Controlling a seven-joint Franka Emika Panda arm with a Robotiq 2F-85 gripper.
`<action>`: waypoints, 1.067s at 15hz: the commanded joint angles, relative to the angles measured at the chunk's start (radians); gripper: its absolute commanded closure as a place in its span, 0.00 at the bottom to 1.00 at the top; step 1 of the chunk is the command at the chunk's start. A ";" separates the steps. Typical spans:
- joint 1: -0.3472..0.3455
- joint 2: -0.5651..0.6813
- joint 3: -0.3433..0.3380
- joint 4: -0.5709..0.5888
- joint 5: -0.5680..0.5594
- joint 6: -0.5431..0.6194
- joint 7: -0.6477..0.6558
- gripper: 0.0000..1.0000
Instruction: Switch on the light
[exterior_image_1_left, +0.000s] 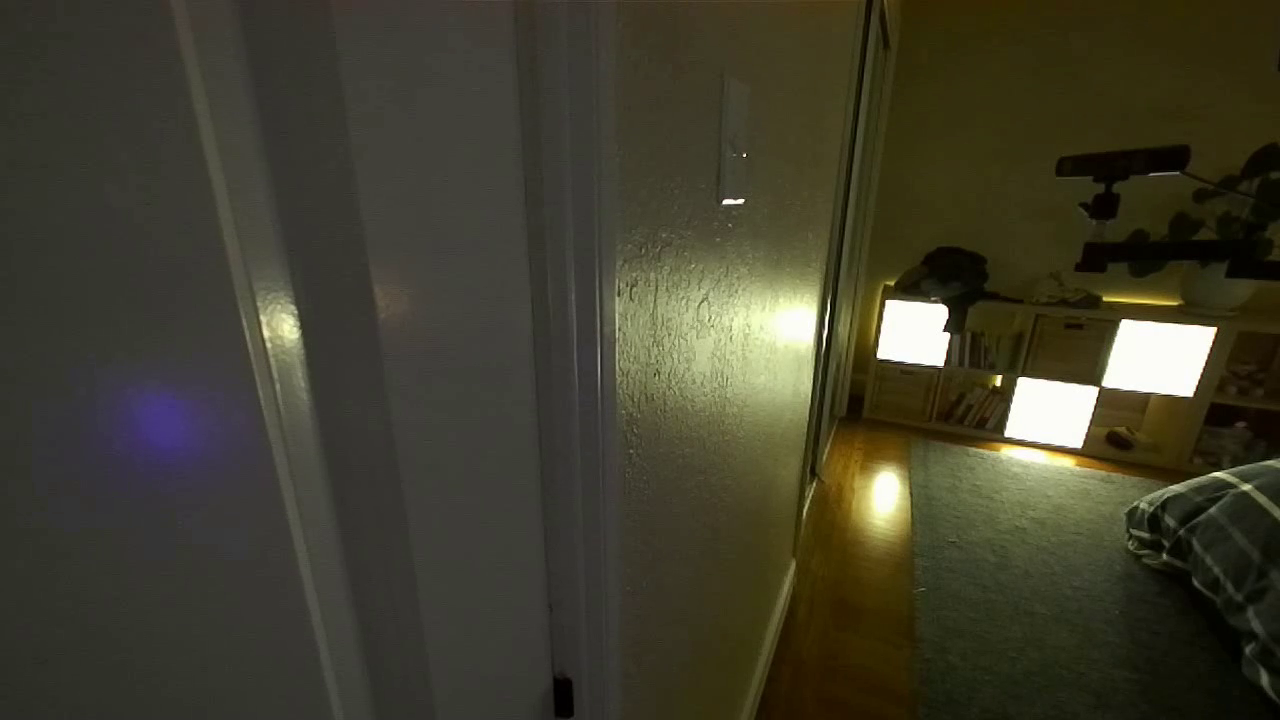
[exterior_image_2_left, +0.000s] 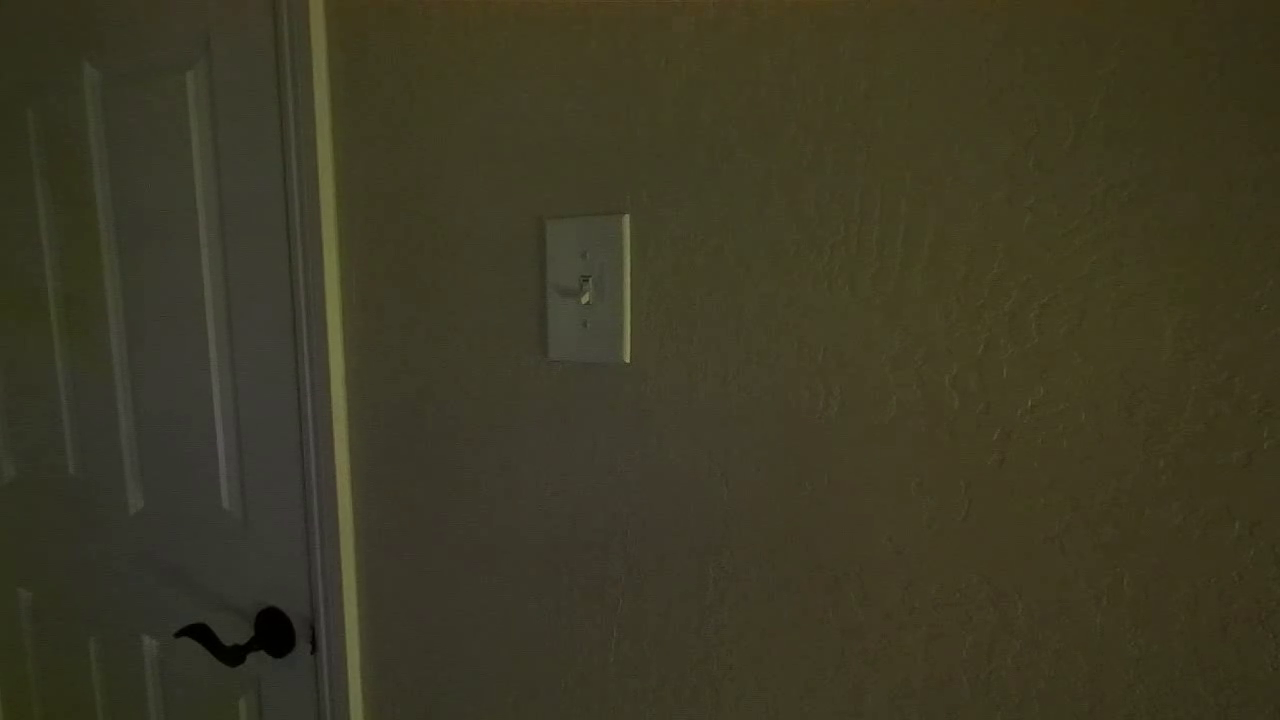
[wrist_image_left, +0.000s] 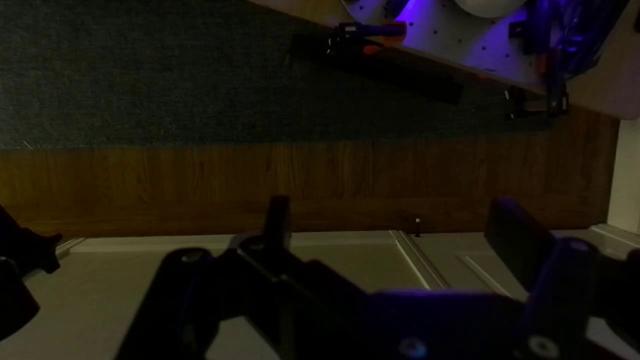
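Note:
The light switch is a small white upright plate on the textured wall in both exterior views (exterior_image_1_left: 735, 140) (exterior_image_2_left: 588, 290). Its small toggle (exterior_image_2_left: 586, 292) sits mid-plate and appears tilted down. The lamp itself is out of view; the room is dim. My gripper (wrist_image_left: 392, 207) shows only in the wrist view. Its two dark fingers are wide apart with nothing between them. Beyond them lie the wood floor (wrist_image_left: 310, 170), the foot of the wall and a door. The switch does not show in the wrist view, so the gripper's distance from it cannot be told.
A panelled door (exterior_image_2_left: 160, 300) with a dark handle (exterior_image_2_left: 240, 637) stands beside the switch. A shelf (exterior_image_1_left: 1060, 345) with glowing cubbies, a bed (exterior_image_1_left: 1215, 550), a rug (exterior_image_1_left: 1020, 580) and a mounted camera (exterior_image_1_left: 1125, 162) are farther off. A metal plate (wrist_image_left: 445, 42) with clamps shows purple-lit.

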 joint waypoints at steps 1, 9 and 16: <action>0.016 0.022 0.000 0.013 0.003 0.015 -0.010 0.00; 0.073 0.129 0.046 0.072 0.031 0.185 -0.017 0.00; 0.079 0.215 0.080 0.115 0.222 0.435 0.060 0.00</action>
